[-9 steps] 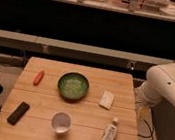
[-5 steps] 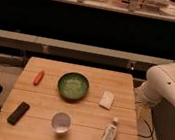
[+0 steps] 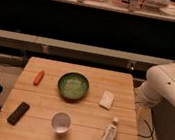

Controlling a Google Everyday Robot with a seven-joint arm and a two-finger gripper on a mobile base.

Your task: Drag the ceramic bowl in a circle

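Green ceramic bowl [image 3: 73,87] stands untouched on the wooden table [image 3: 36,134], the white cup [image 3: 61,122] near in front of it and the pale block [image 3: 107,100] just to its right, I judge because the white arm [image 3: 166,88] is folded well to its right, with the gripper out of view, so I cannot tell its grip

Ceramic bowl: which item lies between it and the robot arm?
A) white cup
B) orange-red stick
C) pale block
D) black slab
C: the pale block sits on the table between the ceramic bowl and the arm at the table's side. The gripper is out of view; only the arm's white links show.
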